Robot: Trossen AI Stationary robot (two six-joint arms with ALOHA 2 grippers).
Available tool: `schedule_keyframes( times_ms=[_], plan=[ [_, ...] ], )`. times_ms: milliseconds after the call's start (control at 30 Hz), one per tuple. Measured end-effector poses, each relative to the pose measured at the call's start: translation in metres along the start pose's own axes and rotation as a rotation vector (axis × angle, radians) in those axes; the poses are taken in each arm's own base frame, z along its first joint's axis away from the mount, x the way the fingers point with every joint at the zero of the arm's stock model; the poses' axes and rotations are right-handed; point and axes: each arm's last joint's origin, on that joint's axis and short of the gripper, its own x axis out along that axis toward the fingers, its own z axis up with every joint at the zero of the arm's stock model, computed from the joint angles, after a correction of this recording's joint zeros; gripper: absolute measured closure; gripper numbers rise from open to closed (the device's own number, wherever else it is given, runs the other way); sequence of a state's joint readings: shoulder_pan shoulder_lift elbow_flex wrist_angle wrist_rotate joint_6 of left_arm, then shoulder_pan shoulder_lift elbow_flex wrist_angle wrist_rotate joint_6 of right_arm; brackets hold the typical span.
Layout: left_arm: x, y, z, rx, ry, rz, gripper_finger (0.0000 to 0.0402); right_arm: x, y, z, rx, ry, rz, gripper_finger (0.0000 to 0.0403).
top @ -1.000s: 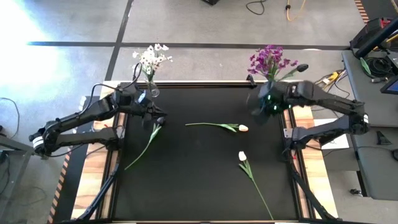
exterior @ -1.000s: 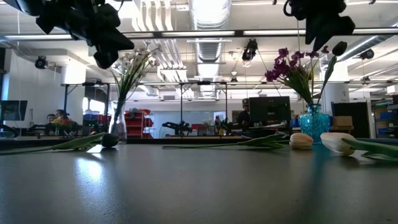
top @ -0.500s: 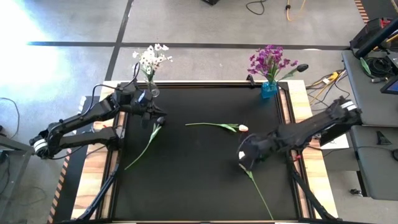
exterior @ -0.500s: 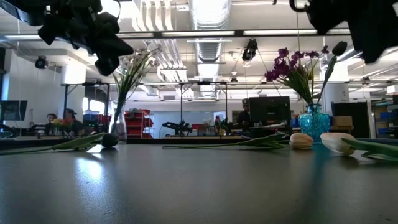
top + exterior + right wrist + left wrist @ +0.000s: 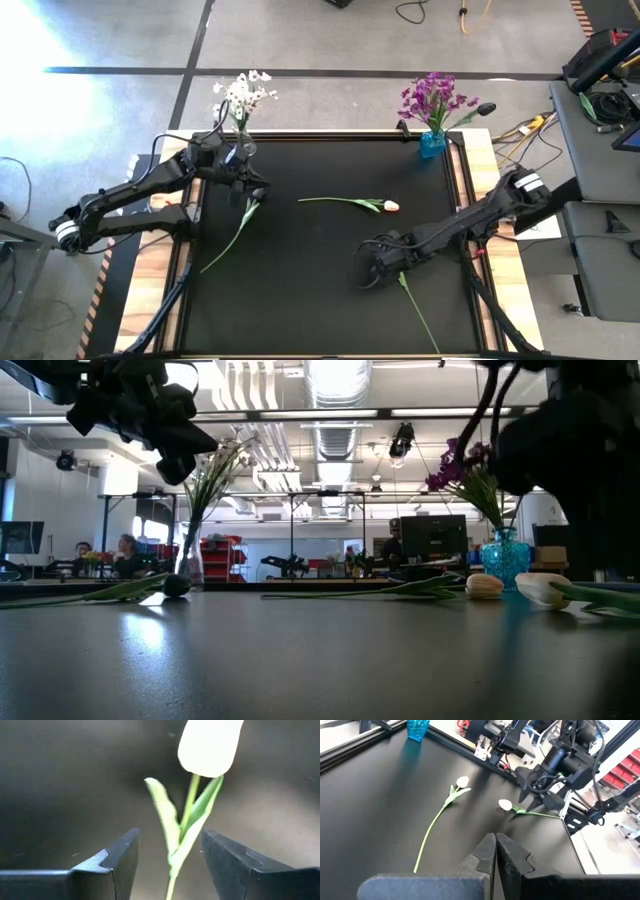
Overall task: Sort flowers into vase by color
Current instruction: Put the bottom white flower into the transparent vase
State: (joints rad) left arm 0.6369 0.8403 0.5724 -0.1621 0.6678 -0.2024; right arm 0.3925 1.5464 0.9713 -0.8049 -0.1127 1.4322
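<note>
Now the right claw (image 5: 368, 268) sits low over the near-right part of the black table (image 5: 300, 290), its fingers (image 5: 117, 860) spread apart on either side of a cream tulip (image 5: 207, 745). The stem and leaves run between the two fingers without touching them, so the claw is released and grips nothing. From above, only this tulip's green stem (image 5: 418, 312) shows, running toward the near edge; its bud is hidden under the arm.

A second cream tulip (image 5: 390, 206) lies near the middle of the table, bud pointing right, stem stretching left. A dark tulip (image 5: 240, 222) lies on the left side, its bud at the far end just beside the left claw (image 5: 247, 194). That claw hangs above the table's far-left part, clenched on nothing, its fingers (image 5: 492, 851) pressed together.

At the far-left corner a clear vase (image 5: 245, 146) holds white flowers (image 5: 243, 93). At the far-right corner a blue vase (image 5: 432, 142) holds purple flowers (image 5: 432, 97) and one dark bud (image 5: 485, 108).

In the low view people show far back in the room (image 5: 125, 550).
</note>
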Motion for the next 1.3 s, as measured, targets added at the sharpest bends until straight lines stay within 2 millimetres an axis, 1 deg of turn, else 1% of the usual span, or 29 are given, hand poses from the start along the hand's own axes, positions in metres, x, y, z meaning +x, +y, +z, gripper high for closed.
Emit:
schedule_keyframes(
  times_ms=[100, 267, 433, 500, 567, 600, 633, 733, 900, 1033, 1133, 1300],
  plan=[
    [0.000, 0.000, 0.000, 0.008, 0.001, 0.000, 0.0402, 0.011, -0.001, 0.003, 0.011, 0.010, -0.039, 0.0212],
    [0.000, 0.000, 0.000, 0.014, 0.000, 0.001, 0.0402, 0.021, -0.001, 0.008, 0.024, 0.020, -0.071, 0.0244],
    [-0.001, 0.002, 0.001, 0.024, -0.005, 0.012, 0.0402, 0.028, -0.002, 0.014, 0.008, 0.040, -0.096, 0.0304],
    [-0.002, 0.003, 0.001, 0.019, -0.009, 0.020, 0.0402, 0.027, -0.003, 0.016, 0.005, 0.047, -0.090, 0.0335],
    [-0.003, 0.004, 0.001, 0.006, -0.014, 0.029, 0.0402, 0.021, 0.000, 0.020, 0.006, 0.029, -0.053, 0.0367],
    [-0.004, 0.005, 0.002, -0.005, -0.017, 0.034, 0.0402, 0.015, 0.002, 0.022, 0.005, 0.017, -0.027, 0.0380],
    [-0.005, 0.006, 0.002, -0.016, -0.021, 0.039, 0.0402, 0.009, 0.002, 0.024, 0.006, 0.002, -0.005, 0.0385],
    [-0.007, 0.008, 0.004, -0.038, -0.037, 0.042, 0.0402, -0.010, 0.006, 0.031, 0.006, -0.062, 0.063, 0.0386],
    [-0.008, 0.007, 0.011, -0.033, -0.094, 0.005, 0.0402, -0.056, 0.017, 0.053, -0.084, -0.290, 0.164, 0.0388],
    [-0.010, 0.004, 0.019, -0.030, -0.154, -0.058, 0.0402, -0.095, 0.026, 0.081, -0.173, -0.489, 0.192, 0.0389],
    [-0.011, 0.001, 0.023, -0.017, -0.191, -0.089, 0.0402, -0.126, 0.029, 0.106, -0.234, -0.628, 0.228, 0.0389],
    [-0.016, 0.001, 0.027, -0.024, -0.234, -0.086, 0.0402, -0.167, 0.029, 0.147, -0.327, -0.861, 0.322, 0.0390]
  ],
)
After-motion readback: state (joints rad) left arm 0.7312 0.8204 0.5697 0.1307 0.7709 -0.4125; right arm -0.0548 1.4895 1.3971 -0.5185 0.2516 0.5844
